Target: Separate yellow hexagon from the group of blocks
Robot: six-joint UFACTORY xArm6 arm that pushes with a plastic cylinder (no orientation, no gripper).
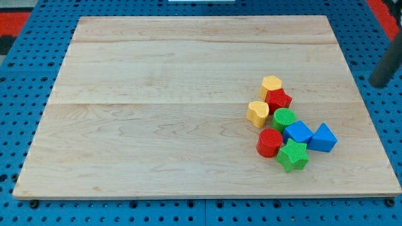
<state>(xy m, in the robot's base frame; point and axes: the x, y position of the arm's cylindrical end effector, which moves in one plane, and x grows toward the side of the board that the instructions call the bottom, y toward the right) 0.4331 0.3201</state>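
The yellow hexagon [271,84] sits at the top of a tight cluster on the right part of the wooden board [157,94]. It touches the red star [278,99] just below it. A yellow heart [257,113] lies to the lower left of the star and a green cylinder [284,118] lies below the star. Further down are a blue block [298,132], a blue triangular block [323,138], a red cylinder [270,142] and a green star [293,155]. My tip [379,83] is at the view's right edge, off the board, far right of the hexagon.
The board lies on a blue perforated table [19,94]. A red area [12,22] shows at the top corners of the view. The cluster sits near the board's right edge.
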